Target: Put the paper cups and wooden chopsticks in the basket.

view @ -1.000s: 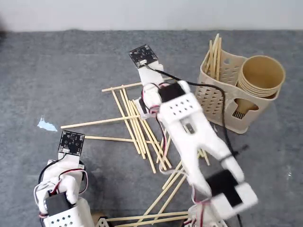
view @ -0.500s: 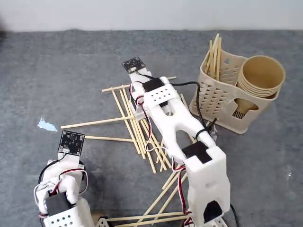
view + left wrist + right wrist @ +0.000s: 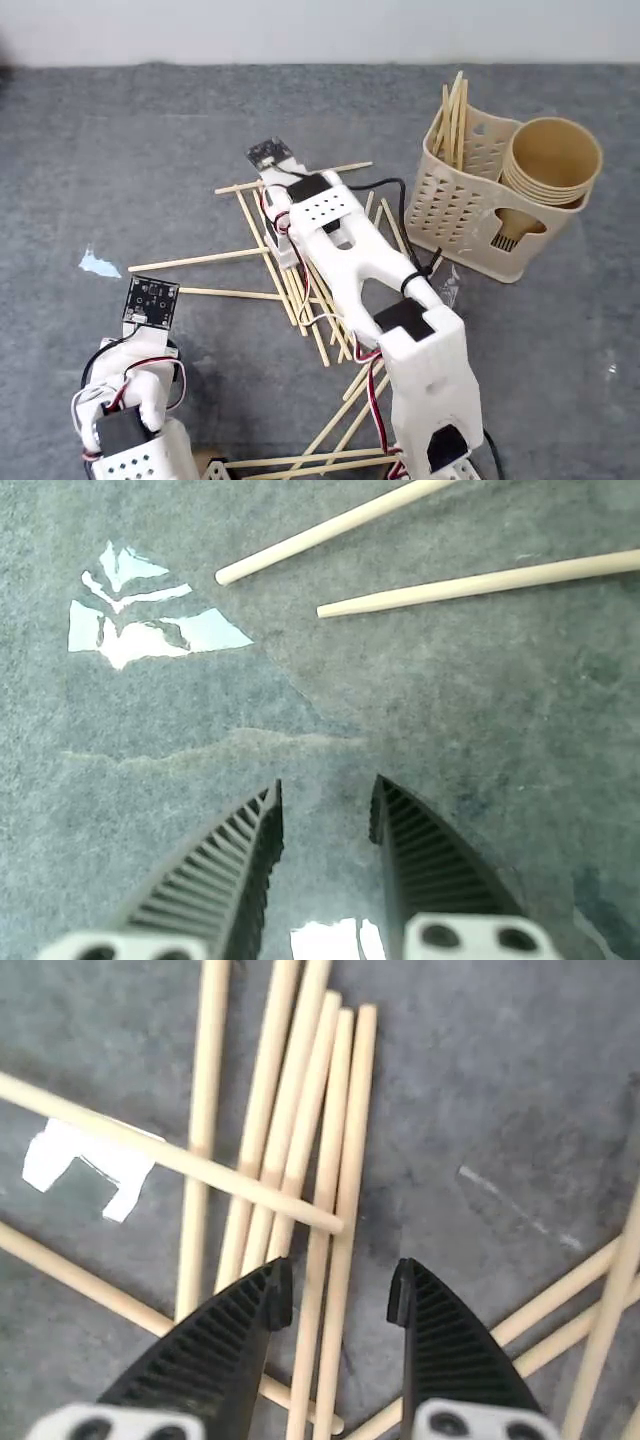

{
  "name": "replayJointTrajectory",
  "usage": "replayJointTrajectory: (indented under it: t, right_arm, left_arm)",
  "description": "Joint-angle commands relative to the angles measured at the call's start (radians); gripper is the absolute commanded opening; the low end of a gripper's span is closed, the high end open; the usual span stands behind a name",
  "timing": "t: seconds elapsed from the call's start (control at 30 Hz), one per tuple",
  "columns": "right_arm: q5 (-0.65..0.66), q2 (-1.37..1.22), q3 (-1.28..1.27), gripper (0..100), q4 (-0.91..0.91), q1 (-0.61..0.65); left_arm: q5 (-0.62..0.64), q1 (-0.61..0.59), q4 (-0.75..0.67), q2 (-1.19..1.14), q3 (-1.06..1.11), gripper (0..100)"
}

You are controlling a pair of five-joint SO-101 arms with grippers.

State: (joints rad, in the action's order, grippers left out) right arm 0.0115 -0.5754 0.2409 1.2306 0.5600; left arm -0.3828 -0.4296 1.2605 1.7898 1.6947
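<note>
Grey table (image 3: 120, 130), felt-like surface.

Right arm (image 3: 370, 270) stretched from the near edge out over the middle of the table, above the loose pile.

Basket (image 3: 455, 215) at far right, upright, two compartments. Cups (image 3: 555, 155) stacked in its right compartment. A few chopsticks (image 3: 452, 115) stand in the left compartment, ends above the rim.

Left arm (image 3: 130, 420) folded back at the near-left corner.

Loose sticks (image 3: 320, 1160) lie criss-crossed mid-table, some close to the basket; more near the right arm's base.

Right gripper (image 3: 340, 1280) partly spread, nothing held, fingers straddling two parallel sticks of the pile. Contact with them: cannot tell.

Left gripper (image 3: 327, 795) partly spread, nothing held, pointed at bare table. Two stick ends (image 3: 480, 580) lie beyond it, apart from the fingers.

Pale scrap (image 3: 98, 264) flat on the table, left side.
</note>
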Motion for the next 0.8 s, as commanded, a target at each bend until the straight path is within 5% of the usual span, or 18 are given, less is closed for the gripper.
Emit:
replayJointTrajectory:
  t: [0.0, 0.2, 0.33, 0.77]
  right_arm:
    - [-0.003, -0.016, 0.055, 17.5, 0.005, 0.005]
    - [-0.003, -0.041, 0.055, 15.7, 0.008, -0.025]
    - [-0.003, -0.042, 0.055, 0.2, 0.012, -0.05]
    - [-0.003, 0.036, 0.055, 0.8, 0.099, -0.142]
  left_arm:
    - [0.006, 0.005, 0.006, 0.008, -0.012, 14]
    - [0.006, 0.005, 0.006, 0.008, -0.012, 14]
    - [0.006, 0.005, 0.006, 0.008, -0.012, 14]
    - [0.006, 0.005, 0.006, 0.008, -0.012, 14]
